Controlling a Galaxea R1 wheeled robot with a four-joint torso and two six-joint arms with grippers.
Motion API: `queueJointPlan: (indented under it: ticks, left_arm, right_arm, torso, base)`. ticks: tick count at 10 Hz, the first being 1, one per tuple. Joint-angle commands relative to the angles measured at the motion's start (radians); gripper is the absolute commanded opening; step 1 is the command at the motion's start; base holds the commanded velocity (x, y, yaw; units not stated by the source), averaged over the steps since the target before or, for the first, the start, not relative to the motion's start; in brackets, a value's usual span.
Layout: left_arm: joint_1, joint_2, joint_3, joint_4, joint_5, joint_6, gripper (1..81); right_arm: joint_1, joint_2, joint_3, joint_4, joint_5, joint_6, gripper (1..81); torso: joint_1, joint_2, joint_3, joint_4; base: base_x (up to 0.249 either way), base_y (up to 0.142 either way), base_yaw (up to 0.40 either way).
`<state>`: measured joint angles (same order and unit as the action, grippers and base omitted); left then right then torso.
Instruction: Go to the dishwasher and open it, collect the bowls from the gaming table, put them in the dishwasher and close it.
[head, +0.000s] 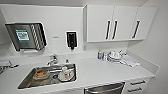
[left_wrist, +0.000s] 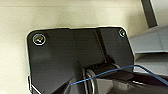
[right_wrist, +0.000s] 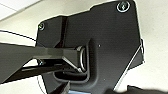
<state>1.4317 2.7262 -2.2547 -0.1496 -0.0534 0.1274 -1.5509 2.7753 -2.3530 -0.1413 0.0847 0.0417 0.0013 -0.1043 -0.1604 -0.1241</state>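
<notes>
1. The robot faces a white kitchenette wall, close enough that the head view looks down on the table (head: 100, 72). That standing suits the first step of the task, which looks not yet done.
2. The white table runs the full width of the nook, glossy and mostly bare at its front. A white wall closes it off on the right.
3. Three white wall cupboards (head: 112, 23) with dark bar handles hang above the table's right half, high enough to leave the table free for working.
4. The dishwasher (head: 105, 88) sits under the table at the lower edge of the head view, right of the sink. Its grey steel front with a bar handle is shut, and white drawers (head: 137, 86) stand just beside it.
5. The steel sink (head: 27, 81) is set into the table's left part and holds used crockery, with a brownish dish on the left and white pieces on the right. The tap (head: 53, 60) stands behind it.
6. A steel paper-towel dispenser (head: 25, 36) is fixed to the wall above the sink, within reach of wet hands.
7. White cups and plates (head: 115, 56) are stacked at the back right, clear of the working edge, with a cloth or paper beside them.
8. A small dark soap dispenser (head: 71, 40) hangs on the wall, right of the tap.
9. Both wrist views show the robot's own dark plates over a pale floor, so the state of either arm's fingers cannot be told.
</notes>
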Motion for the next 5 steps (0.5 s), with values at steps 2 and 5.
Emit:
queueJointPlan:
  ticks: [2, 5]
  left_arm:
    - [-0.059, -0.196, 0.236, 0.042, 0.043, 0.003, 81.1]
    - [-0.059, -0.347, 0.432, 0.054, -0.003, 0.003, 81.1]
  right_arm:
    - [0.037, -0.332, 0.464, 0.002, -0.036, 0.000, 81.1]
    - [0.063, -0.571, 0.738, 0.008, -0.002, 0.000, 81.1]
  torso:
    - [0.000, 0.000, 0.000, 0.000]
    - [0.078, -0.123, 0.000, 0.000]
  base:
    - [0.000, 0.000, 0.000]
    - [0.000, 0.000, 0.000]
